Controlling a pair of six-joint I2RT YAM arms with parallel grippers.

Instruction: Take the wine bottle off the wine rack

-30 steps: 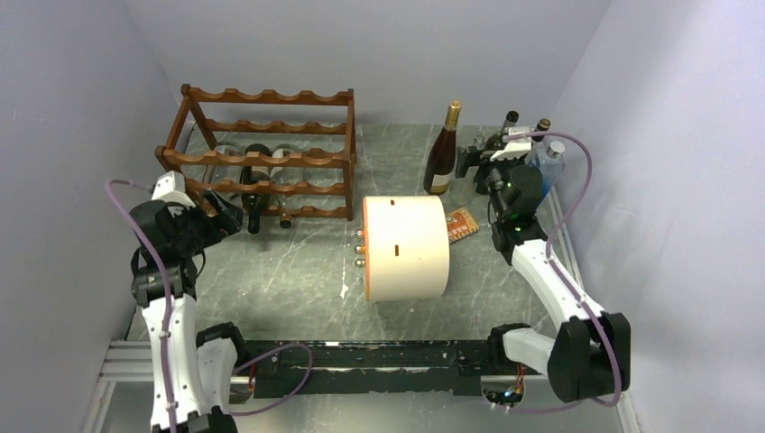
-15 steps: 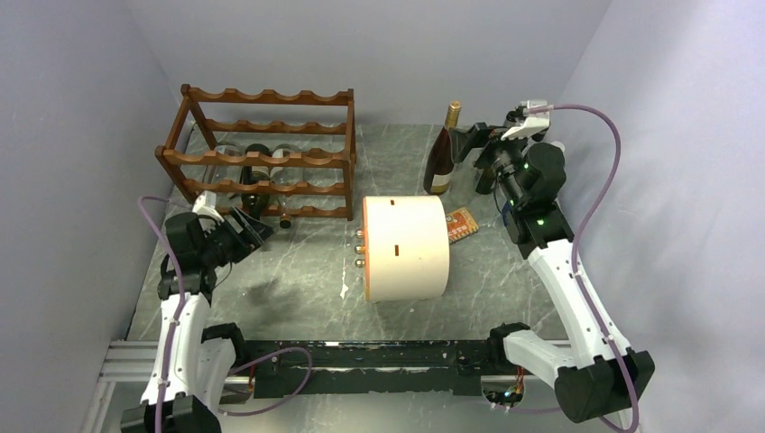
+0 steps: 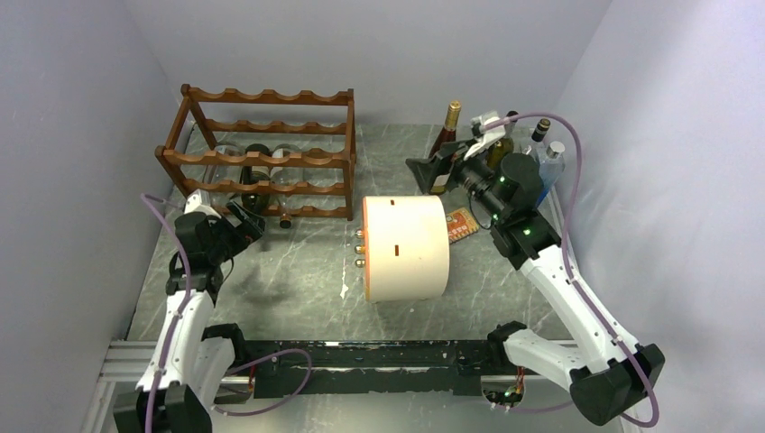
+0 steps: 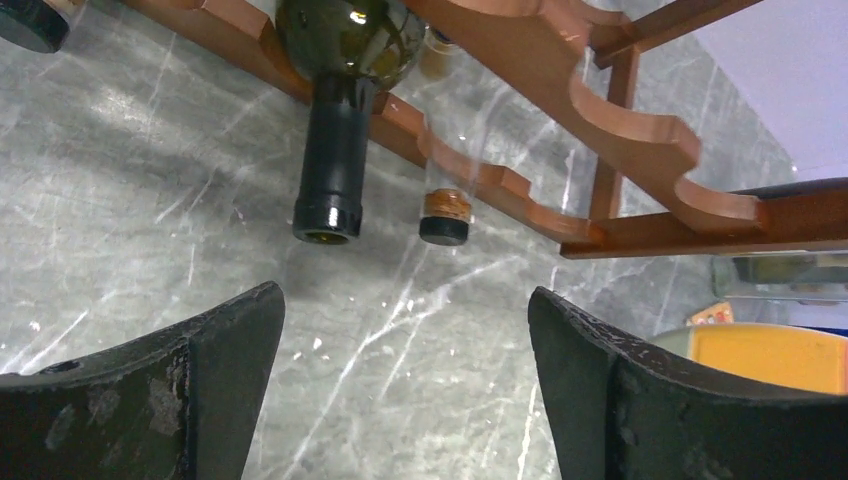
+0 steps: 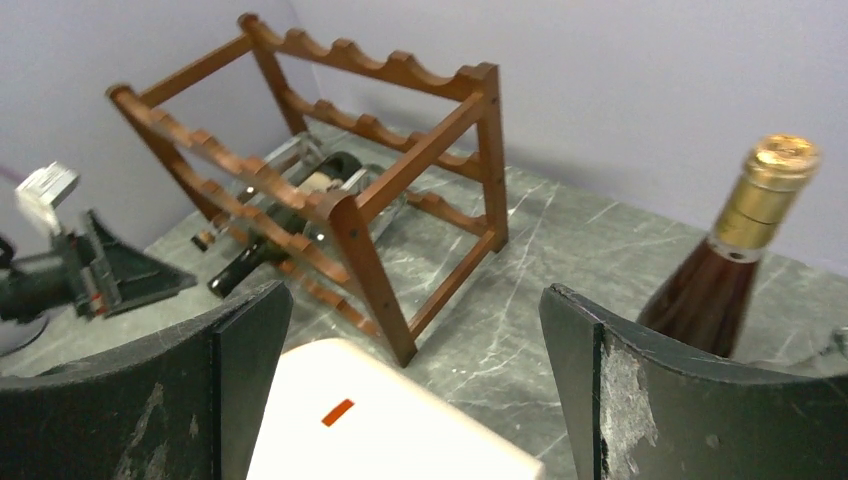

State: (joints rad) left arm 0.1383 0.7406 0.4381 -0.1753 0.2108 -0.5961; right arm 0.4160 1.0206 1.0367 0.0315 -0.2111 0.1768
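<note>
1. Wine rack (image 3: 262,149): far-left corner of the tabletop (image 3: 298,262).
2. Wine bottle (image 4: 333,150): lying in the rack, neck protruding toward the near edge.
3. Left tool (image 4: 405,300): released, empty, facing that neck.
4. Right tool (image 5: 415,295): released, empty, toward the far edge.

You have a reddish-brown wooden rack (image 3: 267,158) and a grey table (image 3: 298,271) veined in white like marble. The racked bottle (image 4: 333,150) is dark green glass with a black neck. Your cylinder (image 3: 410,248) is cream with an orange rim. The upright bottle (image 5: 712,290) is brown-red, capped in gold foil.
</note>
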